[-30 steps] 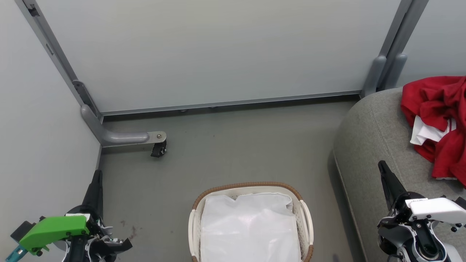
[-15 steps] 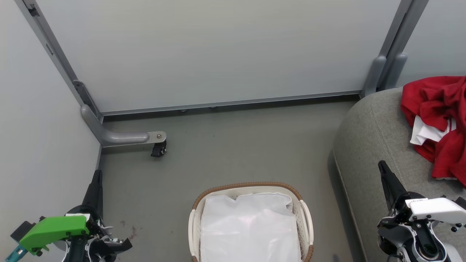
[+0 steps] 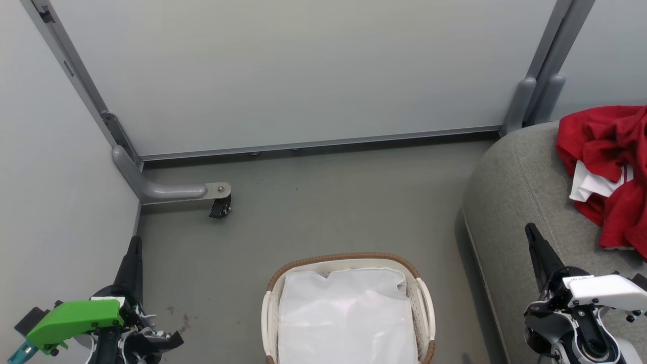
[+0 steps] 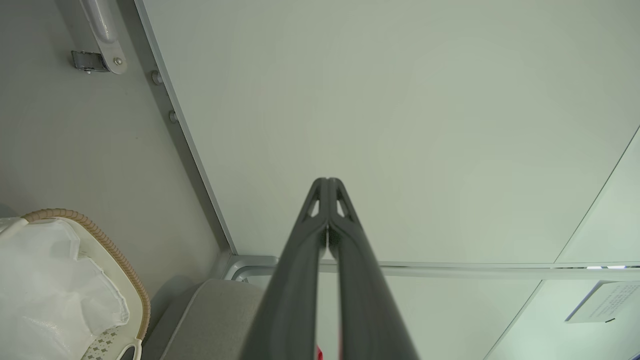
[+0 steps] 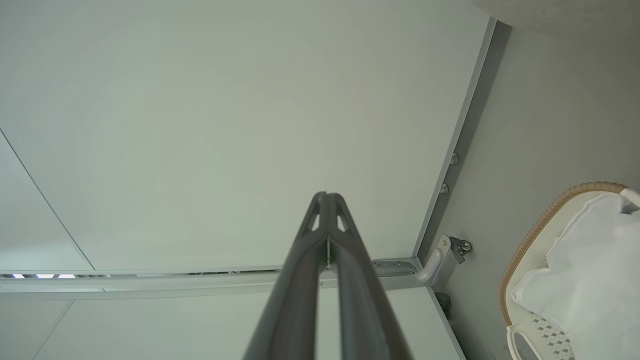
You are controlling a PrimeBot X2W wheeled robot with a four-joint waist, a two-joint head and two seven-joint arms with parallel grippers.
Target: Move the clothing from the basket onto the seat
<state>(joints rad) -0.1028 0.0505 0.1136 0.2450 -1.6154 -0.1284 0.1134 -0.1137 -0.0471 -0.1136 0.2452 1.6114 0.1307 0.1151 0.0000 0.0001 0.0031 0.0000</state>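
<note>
Now heaped on the one grey seat (image 3: 520,187): red clothing (image 3: 604,146), perhaps two pieces. Nearby on the floor (image 3: 328,202), one basket (image 3: 349,257) with one white liner (image 3: 349,313). Pinched closed, empty: left gripper (image 3: 134,241), right gripper (image 3: 530,230).

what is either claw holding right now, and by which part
Nothing is held. The left claw and the right claw are both shut with nothing between them; the clothing lies on the seat.
</note>
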